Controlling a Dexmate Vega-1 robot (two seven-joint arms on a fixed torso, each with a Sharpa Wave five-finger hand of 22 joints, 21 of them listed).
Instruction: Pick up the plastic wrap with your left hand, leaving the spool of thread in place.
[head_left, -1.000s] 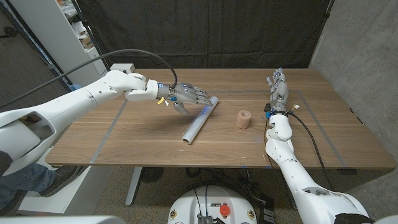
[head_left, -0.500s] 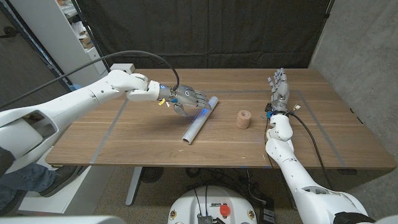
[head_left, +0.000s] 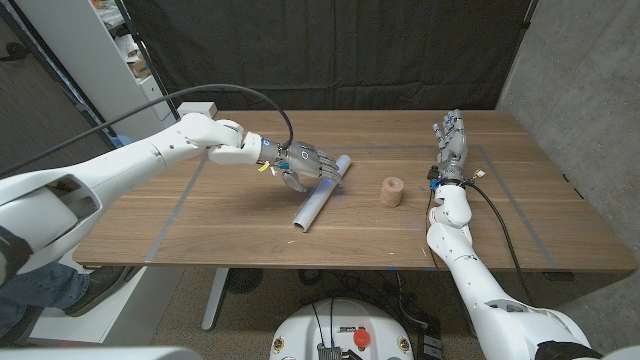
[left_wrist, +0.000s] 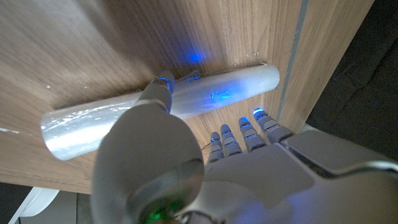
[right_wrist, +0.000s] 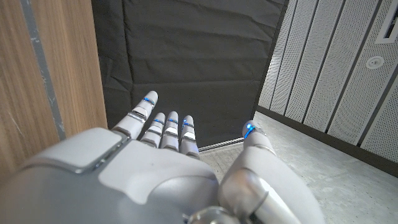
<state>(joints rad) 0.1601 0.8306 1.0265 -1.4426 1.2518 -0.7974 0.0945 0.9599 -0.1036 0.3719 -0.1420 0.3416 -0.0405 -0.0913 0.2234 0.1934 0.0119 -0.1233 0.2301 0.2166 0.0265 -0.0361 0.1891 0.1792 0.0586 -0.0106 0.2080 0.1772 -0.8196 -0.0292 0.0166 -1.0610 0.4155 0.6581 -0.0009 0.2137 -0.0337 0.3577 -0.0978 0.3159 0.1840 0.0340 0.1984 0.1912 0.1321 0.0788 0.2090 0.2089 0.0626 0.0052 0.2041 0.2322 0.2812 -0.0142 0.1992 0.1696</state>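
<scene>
Hovering spread over the roll of plastic wrap (head_left: 322, 192), the left hand (head_left: 304, 162) should grip this light, stiff, slippery tube mid-length.

Open wooden surface (head_left: 230, 215) across the table's near left part; small brown thread spool (head_left: 391, 190) right of centre, beside the translucent plastic-wrap roll (head_left: 318, 197).

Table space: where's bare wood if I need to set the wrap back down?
Bare wood lies between the plastic wrap and the table's left edge, and along the near edge. It is tighter between the wrap and the spool of thread. The left hand crowds the wrap's far end.
</scene>
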